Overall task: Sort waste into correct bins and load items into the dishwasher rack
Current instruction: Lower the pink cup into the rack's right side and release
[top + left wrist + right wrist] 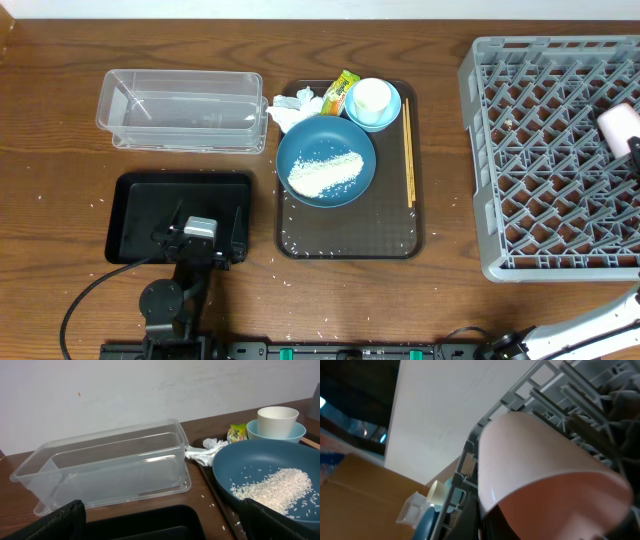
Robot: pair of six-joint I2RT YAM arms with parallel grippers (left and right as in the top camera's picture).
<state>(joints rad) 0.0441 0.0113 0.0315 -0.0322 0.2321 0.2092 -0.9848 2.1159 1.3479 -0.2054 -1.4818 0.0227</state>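
At ten o'clock the tub [180, 110] and, at eight, the black tray [135, 215] hold no waste I can see, and the left gripper [162, 510] hangs wide open over that tray. Mid-table, the tissue [290, 108], wrapper [343, 92], rice [325, 172] on the plate [300, 150], white cup [371, 97] in the bowl [392, 110] and chopsticks [408, 150] all wait on the brown tray [350, 230]. Over at three o'clock only the pink cup [617, 125] is at the rack [540, 150], with the right gripper [630, 145] closed, apparently on it.

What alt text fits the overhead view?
A brown serving tray holds a round dark blue plate of white rice, wooden chopsticks and a white cup in a light blue bowl. Beside it: clear plastic tub, black tray, grey rack with a pink cup.
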